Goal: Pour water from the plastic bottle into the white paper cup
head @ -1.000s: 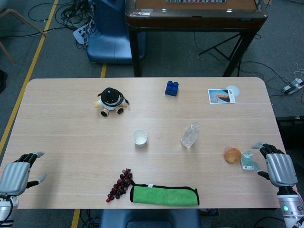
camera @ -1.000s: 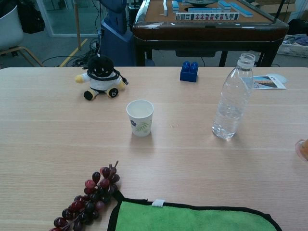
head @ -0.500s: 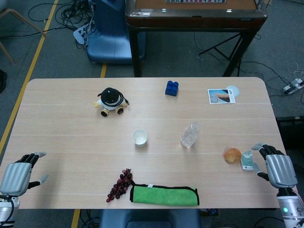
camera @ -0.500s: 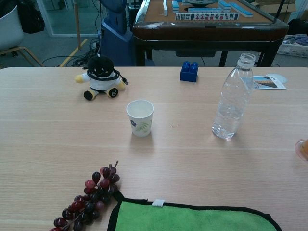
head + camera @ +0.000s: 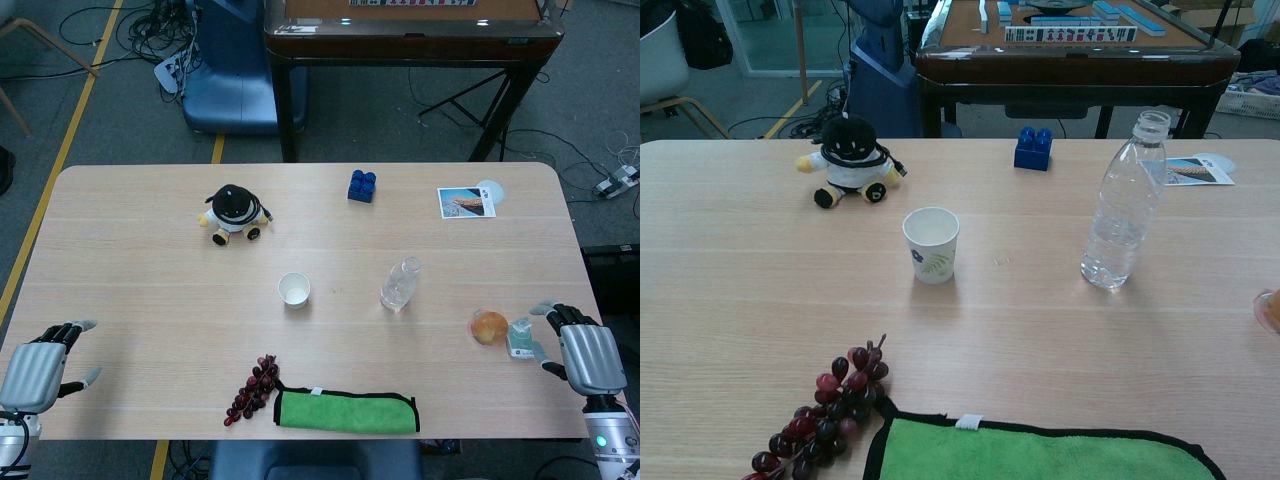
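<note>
A clear plastic bottle (image 5: 400,284) (image 5: 1124,205) stands upright without a cap, a little water in its bottom. The white paper cup (image 5: 294,289) (image 5: 931,244), printed with a leaf, stands upright to the bottle's left, apart from it. In the head view my left hand (image 5: 38,365) hovers at the table's front left corner, fingers apart, holding nothing. My right hand (image 5: 582,350) is at the front right edge, fingers spread and empty, well right of the bottle. Neither hand shows in the chest view.
A green cloth (image 5: 346,411) and a bunch of dark grapes (image 5: 252,388) lie along the front edge. A round bread bun and a small pale block (image 5: 520,337) sit beside my right hand. A plush toy (image 5: 232,212), a blue brick (image 5: 362,185) and a card (image 5: 466,202) sit farther back.
</note>
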### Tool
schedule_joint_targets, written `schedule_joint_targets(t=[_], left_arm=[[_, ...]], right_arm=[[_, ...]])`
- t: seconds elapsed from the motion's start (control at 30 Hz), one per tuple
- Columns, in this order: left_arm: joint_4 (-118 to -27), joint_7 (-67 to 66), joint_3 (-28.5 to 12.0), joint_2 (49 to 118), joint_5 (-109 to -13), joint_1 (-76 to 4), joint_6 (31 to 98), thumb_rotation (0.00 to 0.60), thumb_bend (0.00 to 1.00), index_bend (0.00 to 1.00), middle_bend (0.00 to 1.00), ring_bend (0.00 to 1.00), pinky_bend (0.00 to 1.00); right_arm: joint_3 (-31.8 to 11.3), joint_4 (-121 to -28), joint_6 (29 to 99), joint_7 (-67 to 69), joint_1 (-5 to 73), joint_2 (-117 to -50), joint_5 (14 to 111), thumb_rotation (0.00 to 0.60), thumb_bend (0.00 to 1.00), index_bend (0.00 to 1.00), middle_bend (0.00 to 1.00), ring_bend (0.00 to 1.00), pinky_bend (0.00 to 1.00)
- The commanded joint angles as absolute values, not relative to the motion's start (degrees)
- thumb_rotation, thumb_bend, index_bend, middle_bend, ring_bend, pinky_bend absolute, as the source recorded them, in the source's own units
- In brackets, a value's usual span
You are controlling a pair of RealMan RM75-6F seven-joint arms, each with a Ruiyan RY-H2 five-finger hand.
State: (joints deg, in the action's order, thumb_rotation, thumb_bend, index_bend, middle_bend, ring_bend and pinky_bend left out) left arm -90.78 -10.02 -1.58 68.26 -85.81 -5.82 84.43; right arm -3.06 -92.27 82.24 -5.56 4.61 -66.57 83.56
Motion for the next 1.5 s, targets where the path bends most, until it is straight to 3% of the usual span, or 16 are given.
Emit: schedule_joint_targets(t=[0.03,0.37,0.53,0.77,1.0,1.5], left_arm=[[-90.78,-10.03,-1.57,68.24,-85.81,-5.76,84.53,0.6,0.15,0.28,0.33,0.34,0.6],[-90.94,-9.71,-1.63,67.88,-85.62,-5.27,85.21,0.6,0.15,0.28,0.32,0.34,0.6],[-91.06,-9.5,-1.65,67.74,-85.57,-5.08,85.43,0.6,0.15,0.28,0.31,0.34,0.6],[-91.64,-9.06,-1.69,67.31,-85.66,-4.84,85.82,0.6,0.15,0.28,0.3,0.34,0.6],[-92.18,-8.42,-1.8,66.68,-85.69,-4.75,85.94,0.6,0.15,0.28,0.3,0.34,0.6],[-92.18,-7.2,-1.89,66.03,-85.54,-4.48,86.04,0.6,0.15,0.28,0.3,0.34,0.6]], right_arm=[[-3.19,-92.15,82.39,-5.47,4.63,-66.67,83.6,0.6,0.33,0.35,0.28,0.3,0.49],[-3.73,-90.99,82.47,-4.82,5.08,-67.68,83.71,0.6,0.32,0.35,0.28,0.3,0.45],[-4.15,-90.07,82.84,-3.76,5.27,-68.43,83.88,0.6,0.3,0.35,0.28,0.25,0.4],[-5.55,-87.62,83.67,1.04,6.13,-70.7,84.49,0.6,0.17,0.35,0.26,0.2,0.35],[-7.47,-84.35,79.97,3.63,9.24,-74.02,82.72,0.6,0.08,0.32,0.23,0.18,0.34],[-11.18,-75.67,70.82,10.91,17.47,-82.9,79.25,0.6,0.04,0.29,0.22,0.18,0.34]])
